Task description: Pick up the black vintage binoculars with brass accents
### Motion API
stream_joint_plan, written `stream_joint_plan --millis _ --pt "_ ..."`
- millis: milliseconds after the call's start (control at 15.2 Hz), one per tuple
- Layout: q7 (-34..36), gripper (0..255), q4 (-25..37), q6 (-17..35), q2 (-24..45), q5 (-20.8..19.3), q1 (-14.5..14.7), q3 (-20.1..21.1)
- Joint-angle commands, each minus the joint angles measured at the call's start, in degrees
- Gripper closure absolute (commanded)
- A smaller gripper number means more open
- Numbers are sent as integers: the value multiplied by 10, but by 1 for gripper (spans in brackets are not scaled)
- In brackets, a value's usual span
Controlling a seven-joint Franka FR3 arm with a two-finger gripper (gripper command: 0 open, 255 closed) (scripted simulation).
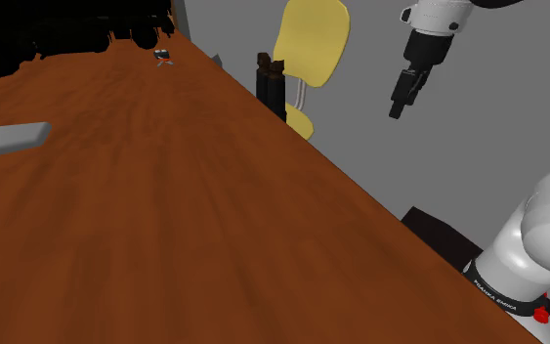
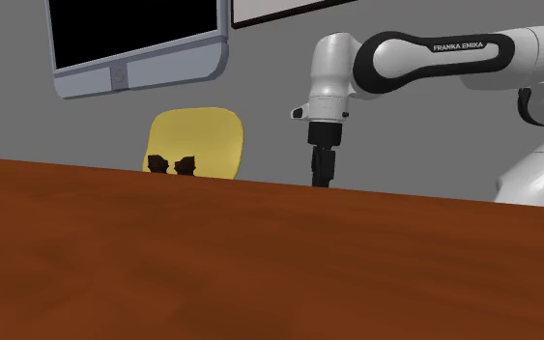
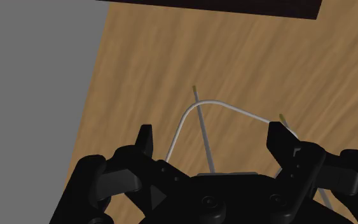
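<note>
The black binoculars (image 1: 271, 84) stand upright at the table's far edge, in front of a yellow chair (image 1: 312, 44). In the second exterior view just their two dark tops (image 2: 171, 164) peek over the table's edge. My black gripper (image 1: 399, 106) hangs in the air past that edge, to the shoulder view's right of the binoculars and well apart from them. It points downward (image 2: 321, 177). In the wrist view the fingers (image 3: 146, 138) stand wide apart with nothing between them, over a light wooden floor (image 3: 171, 57) and thin grey rods.
The brown wooden table (image 1: 165, 215) fills most of the shoulder view. A small dark object (image 1: 162, 56) sits at its far end, and grey shapes (image 1: 9, 137) lie at the left edge. A grey-framed monitor (image 2: 139, 72) hangs on the wall above the chair (image 2: 207, 135).
</note>
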Motion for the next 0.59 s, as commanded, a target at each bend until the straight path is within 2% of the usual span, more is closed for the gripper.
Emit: stream_joint_plan --millis 0,528 --pt "0 0 0 0 0 0 0 0" --pt "41 0 167 -7 168 21 21 45"
